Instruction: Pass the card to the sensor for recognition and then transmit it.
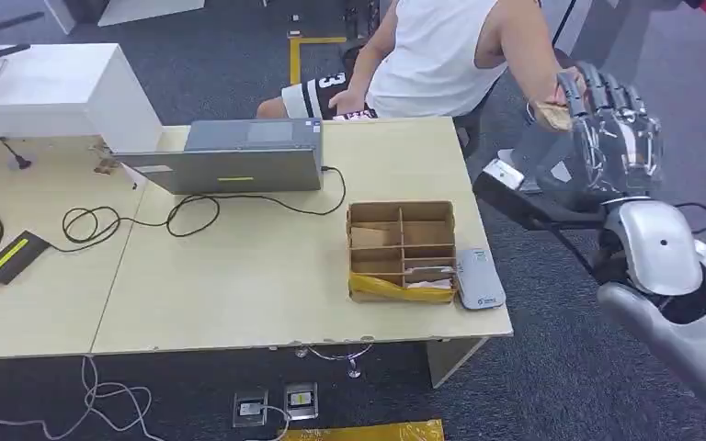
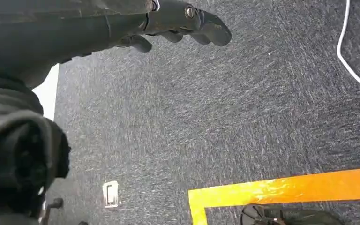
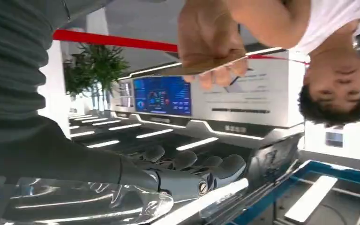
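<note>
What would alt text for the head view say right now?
The raised right robot hand meets a seated person's hand at a tan card beyond the table's right edge; the person grips the card. On the pale wooden table sit a divided cardboard box, a grey card reader and a grey laptop.

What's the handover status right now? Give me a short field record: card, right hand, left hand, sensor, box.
card: brown card in the person's hand, apart from the robot's fingers
right hand: right hand raised beside the table, holding nothing
left hand: left hand hanging over carpet, fingers loosely extended, holding nothing
sensor: grey sensor flat on table edge
box: divided cardboard box touching the sensor
</note>
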You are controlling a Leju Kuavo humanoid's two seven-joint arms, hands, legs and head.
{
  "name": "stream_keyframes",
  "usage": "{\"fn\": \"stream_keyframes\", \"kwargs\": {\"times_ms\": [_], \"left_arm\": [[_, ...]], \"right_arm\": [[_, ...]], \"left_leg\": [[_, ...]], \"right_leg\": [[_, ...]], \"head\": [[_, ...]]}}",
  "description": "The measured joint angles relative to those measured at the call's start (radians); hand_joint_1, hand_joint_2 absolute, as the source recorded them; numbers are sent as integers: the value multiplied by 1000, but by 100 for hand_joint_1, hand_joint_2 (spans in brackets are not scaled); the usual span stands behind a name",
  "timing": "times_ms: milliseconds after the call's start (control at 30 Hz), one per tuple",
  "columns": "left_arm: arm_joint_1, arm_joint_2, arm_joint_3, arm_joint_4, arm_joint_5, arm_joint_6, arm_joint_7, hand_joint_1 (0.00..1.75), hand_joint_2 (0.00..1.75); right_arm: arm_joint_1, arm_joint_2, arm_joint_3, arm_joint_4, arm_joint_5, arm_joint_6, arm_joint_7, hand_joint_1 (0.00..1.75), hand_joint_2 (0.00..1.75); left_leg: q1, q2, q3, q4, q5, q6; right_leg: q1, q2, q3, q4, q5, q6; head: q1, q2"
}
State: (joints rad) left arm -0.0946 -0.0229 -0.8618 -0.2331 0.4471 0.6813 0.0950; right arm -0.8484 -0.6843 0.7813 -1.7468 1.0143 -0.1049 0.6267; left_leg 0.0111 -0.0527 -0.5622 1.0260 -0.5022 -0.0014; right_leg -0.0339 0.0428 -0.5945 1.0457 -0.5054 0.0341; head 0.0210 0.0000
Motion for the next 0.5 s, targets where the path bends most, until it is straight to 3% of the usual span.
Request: {"fn": "stream_keyframes", "kwargs": {"times_ms": [367, 400, 433, 467, 500], "left_arm": [[-16, 3, -43, -8, -7, -20, 30, 0, 0], [-17, 5, -46, -8, -5, -21, 31, 0, 0], [-17, 5, -49, -8, -2, -21, 32, 0, 0], [-17, 6, -49, -8, 2, -21, 32, 0, 0], [-17, 6, -49, -8, 2, -21, 32, 0, 0]], "right_arm": [[-8, 157, 140, 147, -48, -119, -67, 0, 175], [-8, 169, 146, 162, -53, -128, -72, 9, 175], [-8, 180, 153, 179, -58, -139, -77, 162, 175], [-8, 189, 160, 193, -62, -147, -82, 175, 175], [-8, 194, 163, 199, -64, -151, -84, 175, 175]], "left_leg": [[0, 0, 0, 0, 0, 0], [0, 0, 0, 0, 0, 0], [0, 0, 0, 0, 0, 0], [0, -1, 0, 0, 0, 0], [0, -1, 0, 0, 0, 0]], "right_leg": [[0, 0, 0, 0, 0, 0], [0, 0, 0, 0, 0, 0], [0, 0, 0, 0, 0, 0], [0, 0, 0, 0, 0, 0], [0, 0, 0, 0, 0, 0]], "head": [[0, 0], [0, 0], [0, 0], [0, 0], [0, 0]]}}
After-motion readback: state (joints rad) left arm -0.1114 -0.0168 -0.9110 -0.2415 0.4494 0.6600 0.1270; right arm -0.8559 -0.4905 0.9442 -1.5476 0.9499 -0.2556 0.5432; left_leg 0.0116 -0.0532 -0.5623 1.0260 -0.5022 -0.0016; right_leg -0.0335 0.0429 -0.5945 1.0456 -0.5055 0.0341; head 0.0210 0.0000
